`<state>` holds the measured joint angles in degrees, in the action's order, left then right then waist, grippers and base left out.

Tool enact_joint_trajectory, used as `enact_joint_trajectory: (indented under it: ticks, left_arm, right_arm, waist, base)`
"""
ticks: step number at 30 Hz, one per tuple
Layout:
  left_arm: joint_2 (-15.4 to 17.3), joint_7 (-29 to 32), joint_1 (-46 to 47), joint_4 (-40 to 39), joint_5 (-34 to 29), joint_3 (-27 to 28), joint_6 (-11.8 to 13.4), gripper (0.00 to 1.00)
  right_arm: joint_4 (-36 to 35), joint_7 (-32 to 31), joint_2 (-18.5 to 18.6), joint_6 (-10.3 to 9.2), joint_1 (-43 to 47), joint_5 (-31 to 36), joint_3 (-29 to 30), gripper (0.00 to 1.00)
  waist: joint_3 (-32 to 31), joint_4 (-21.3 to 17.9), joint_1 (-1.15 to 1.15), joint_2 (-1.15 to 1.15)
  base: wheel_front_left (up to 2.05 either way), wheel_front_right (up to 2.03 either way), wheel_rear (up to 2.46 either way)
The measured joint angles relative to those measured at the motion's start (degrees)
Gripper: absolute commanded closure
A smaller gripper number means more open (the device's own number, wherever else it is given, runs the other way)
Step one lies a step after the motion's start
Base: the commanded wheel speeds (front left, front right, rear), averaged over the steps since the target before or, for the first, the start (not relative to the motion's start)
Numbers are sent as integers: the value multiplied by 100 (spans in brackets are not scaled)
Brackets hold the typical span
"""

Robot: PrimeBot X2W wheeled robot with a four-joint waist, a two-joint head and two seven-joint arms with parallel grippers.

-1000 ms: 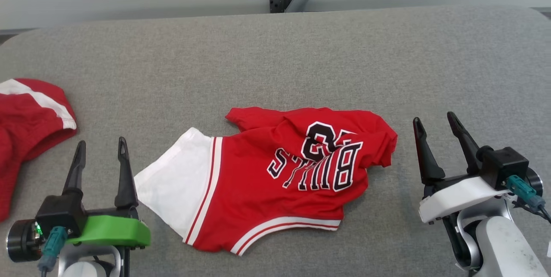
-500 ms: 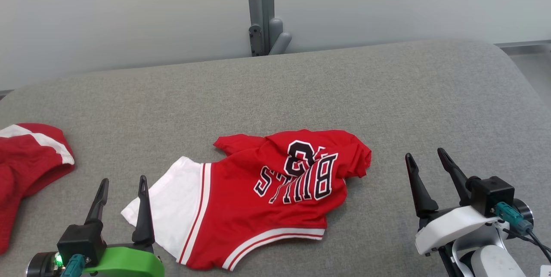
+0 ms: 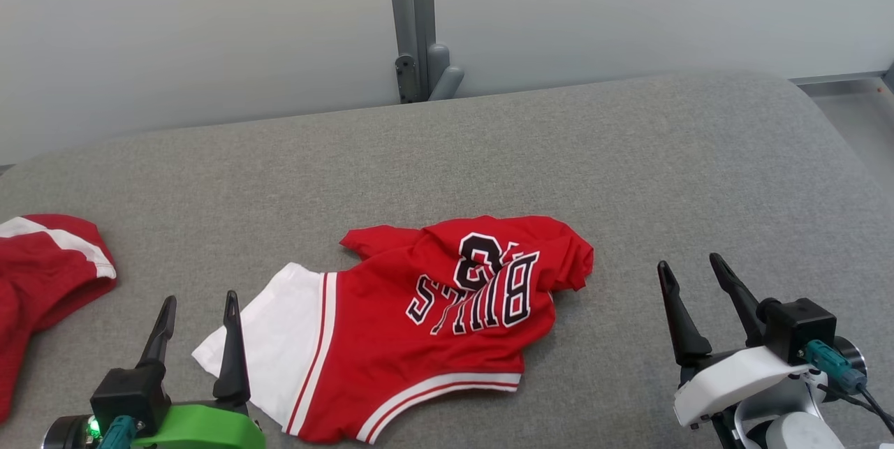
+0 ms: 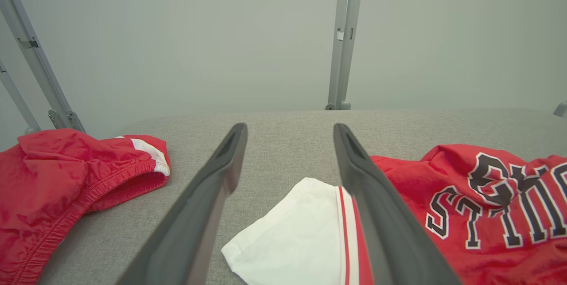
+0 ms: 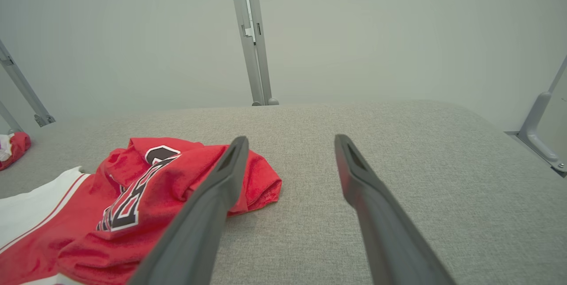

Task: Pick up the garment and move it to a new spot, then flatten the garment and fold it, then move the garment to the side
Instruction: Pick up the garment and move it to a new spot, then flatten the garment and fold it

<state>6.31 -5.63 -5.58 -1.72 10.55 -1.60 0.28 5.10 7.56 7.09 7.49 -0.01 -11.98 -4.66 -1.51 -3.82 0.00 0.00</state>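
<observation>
A crumpled red garment (image 3: 426, 316) with a white panel, white stripes and black "BULLS" lettering lies on the grey padded table (image 3: 489, 149), near its front middle. It also shows in the left wrist view (image 4: 465, 205) and the right wrist view (image 5: 146, 196). My left gripper (image 3: 199, 313) stands open at the lower left, its inner finger just beside the garment's white corner. My right gripper (image 3: 691, 271) is open at the lower right, apart from the garment's right edge. Neither holds anything.
A second red garment (image 3: 42, 281) with a white stripe lies at the table's left edge, seen also in the left wrist view (image 4: 66, 174). A grey metal post (image 3: 412, 23) rises behind the table against a pale wall. The table's right edge (image 3: 852, 149) drops off.
The head camera has tilted upward, so the whole scene sits lower in the picture and more wall shows. The garment and both open grippers have shifted relative to each other.
</observation>
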Motion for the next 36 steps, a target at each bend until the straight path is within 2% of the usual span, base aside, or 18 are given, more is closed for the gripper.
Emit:
enact_joint_trajectory:
  ticks: [15,20,24,25,27,36]
  left_arm:
    - [41,10,3,33,52,-44,33,0]
    - [59,9,15,60,70,-63,46,0]
    - [68,7,99,65,70,-125,46,0]
    - [68,0,184,73,68,-194,22,0]
    - [59,-23,302,91,68,-234,10,0]
    - [-57,-327,1056,337,68,-498,-53,0]
  right_arm:
    - [-15,-18,-29,0,-4,10,11,0]
    - [-22,-43,22,0,-68,55,-263,0]
    - [-25,-122,170,0,-324,64,-1085,0]
    - [12,-204,270,0,-488,52,-1695,0]
    - [74,-257,400,1,-717,35,-2314,0]
    - [782,-394,811,1,-2090,-288,-4578,0]
  waist:
    - [21,38,0,0]
    - [32,101,0,0]
    - [75,185,0,0]
    - [111,257,0,0]
    - [183,330,0,0]
    - [778,712,0,0]
  base:
    - [0,0,0]
    - [0,0,0]
    - [0,0,0]
    - [0,0,0]
    - [0,0,0]
    - [0,0,0]
